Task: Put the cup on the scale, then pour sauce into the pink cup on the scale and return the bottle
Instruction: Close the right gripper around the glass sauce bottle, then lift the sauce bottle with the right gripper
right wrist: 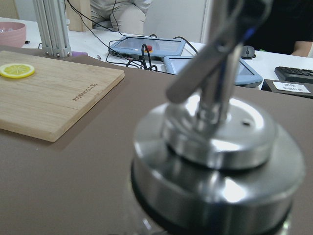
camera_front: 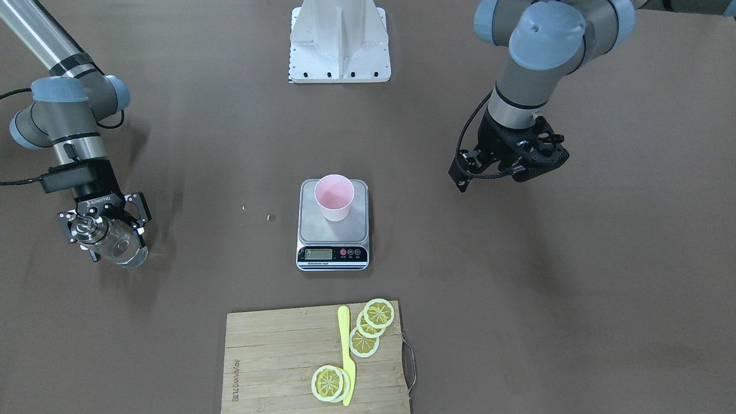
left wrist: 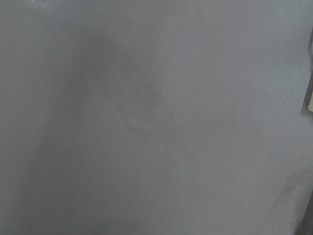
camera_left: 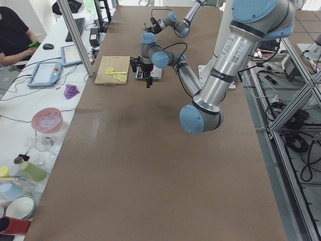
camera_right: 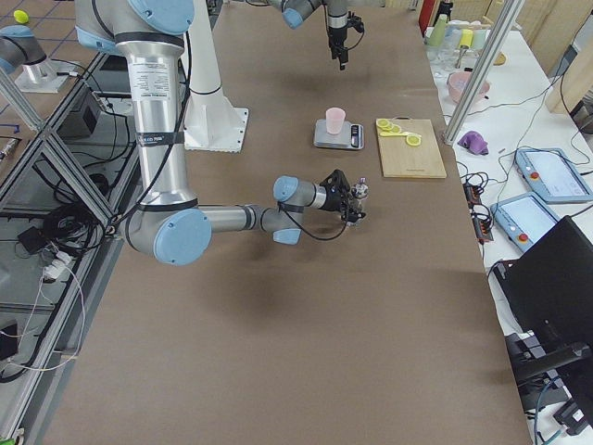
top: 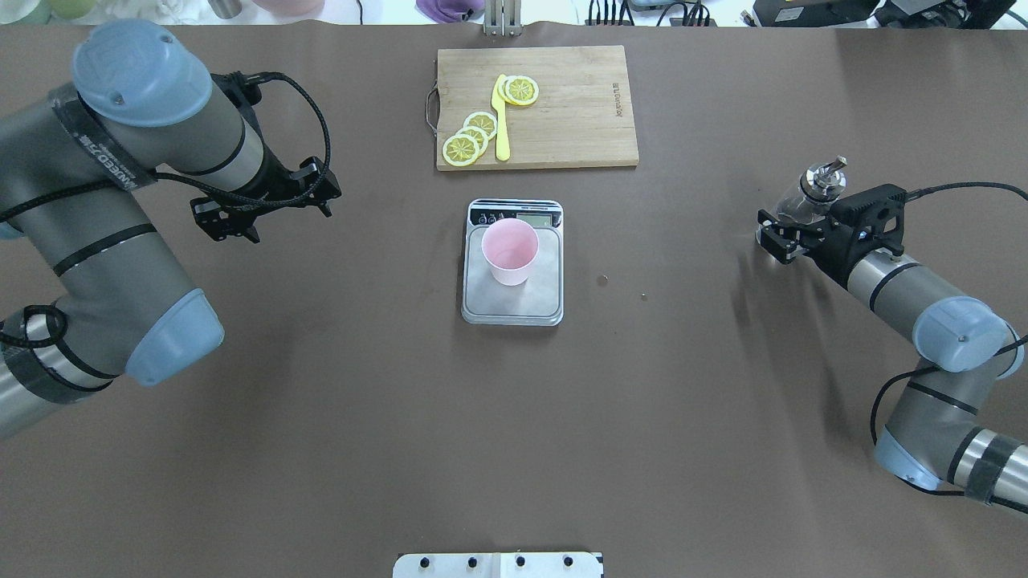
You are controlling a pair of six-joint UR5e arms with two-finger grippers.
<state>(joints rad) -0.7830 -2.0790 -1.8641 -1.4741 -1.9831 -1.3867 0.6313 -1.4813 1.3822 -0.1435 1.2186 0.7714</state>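
On silver-grey scale (camera_front: 346,231), upright pale pink tapered cup (camera_front: 334,197), bottle (camera_front: 119,248) between right jaws

Pink cup (camera_front: 334,197) stands upright on the scale (camera_front: 333,231); clear glass bottle (camera_front: 119,247) well apart.

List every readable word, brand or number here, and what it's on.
"ROBOTIQ": black right gripper, closing on the clear glass bottle.
Engraved brand on the bamboo cutting board: too blurred to read.
LCD and button labels on the silver-grey digital scale: too small.
White lettering on the grey tape band on the left arm: illegible.
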